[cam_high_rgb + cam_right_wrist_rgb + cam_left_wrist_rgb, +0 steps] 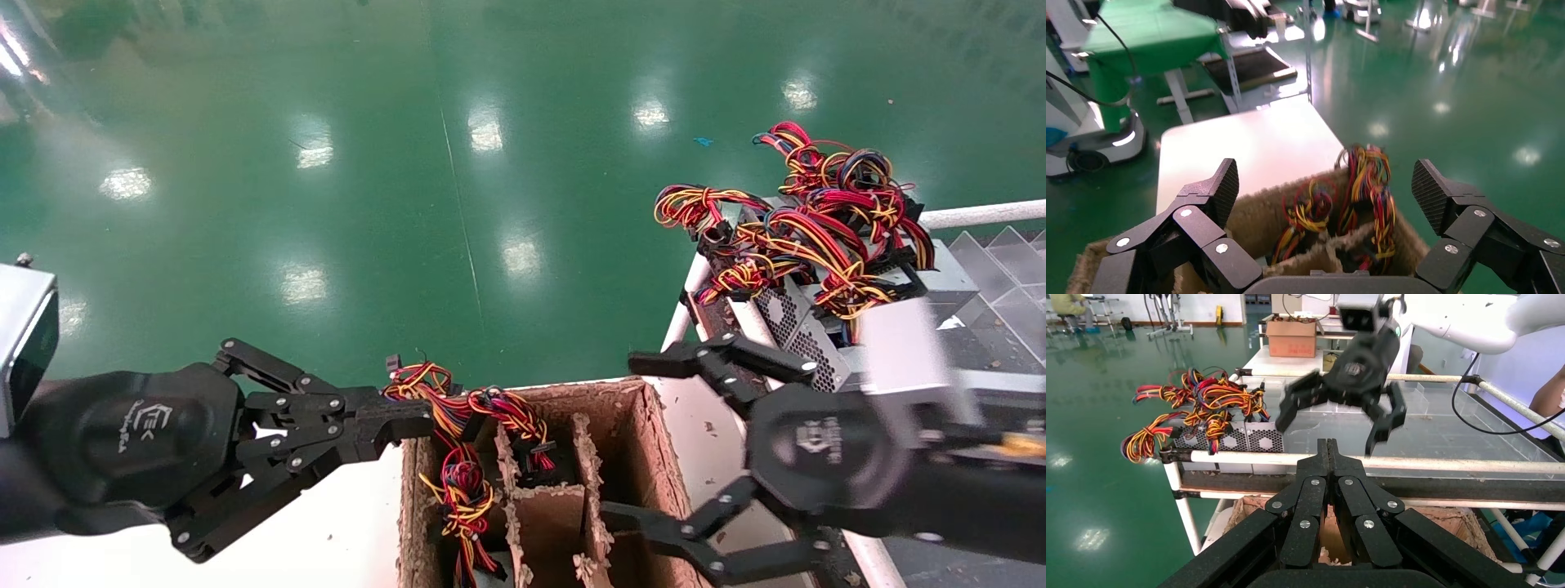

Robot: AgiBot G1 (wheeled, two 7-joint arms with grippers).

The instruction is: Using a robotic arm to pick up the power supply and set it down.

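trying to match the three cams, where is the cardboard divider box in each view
Head view: cardboard box at bottom centre, between the two grippers.
Left wrist view: only its frayed rim shows, behind the shut left gripper.
Right wrist view: low centre, between the open right gripper's fingers.
Shared landmark: the wire bundles in its compartments.

1. The left gripper (pixel 409 425) reaches in from the head view's lower left; its black linked fingers are pressed together to a single tip, nothing between them; the black wrist behind it bears a white logo.
2. The right gripper (pixel 629 441) comes in from the lower right; its two fingers (pixel 1211 190) are spread wide apart, holding nothing; the left wrist view shows its white tubular arm (pixel 1468 321) above it.
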